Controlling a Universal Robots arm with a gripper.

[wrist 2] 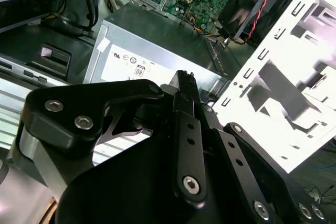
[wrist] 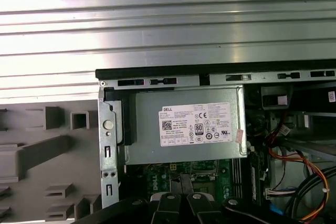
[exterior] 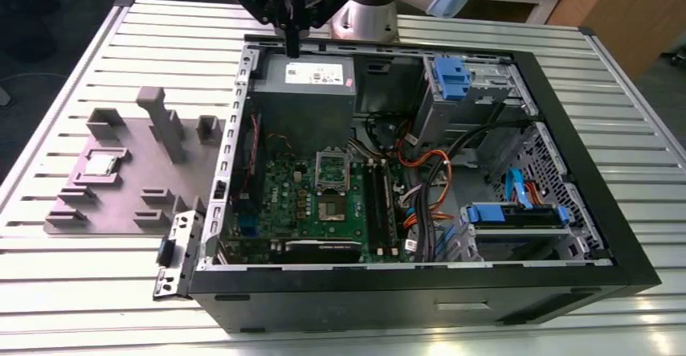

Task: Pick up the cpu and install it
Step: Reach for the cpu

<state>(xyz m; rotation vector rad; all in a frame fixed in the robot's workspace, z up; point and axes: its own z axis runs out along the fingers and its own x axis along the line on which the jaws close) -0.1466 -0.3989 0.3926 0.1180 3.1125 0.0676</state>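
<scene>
Slatted counter (exterior: pixel 96 292) carries an open PC case (exterior: pixel 429 301) and a grey fixture plate (exterior: pixel 134 199). The power supply (exterior: pixel 305 103) inside the case sits just below the gripper (exterior: pixel 291 49), which is closed on nothing. The cpu (exterior: pixel 103 165) lies on the fixture plate, well apart from the gripper, outside the case.

The case (exterior: pixel 429 296) lies on the desk (exterior: pixel 96 292); on the exterior view's left, the tray (exterior: pixel 134 203) carries the cpu (exterior: pixel 104 165); my hand (exterior: pixel 291 49) hangs over the power supply (exterior: pixel 305 99), behind the motherboard (exterior: pixel 311 203).
</scene>
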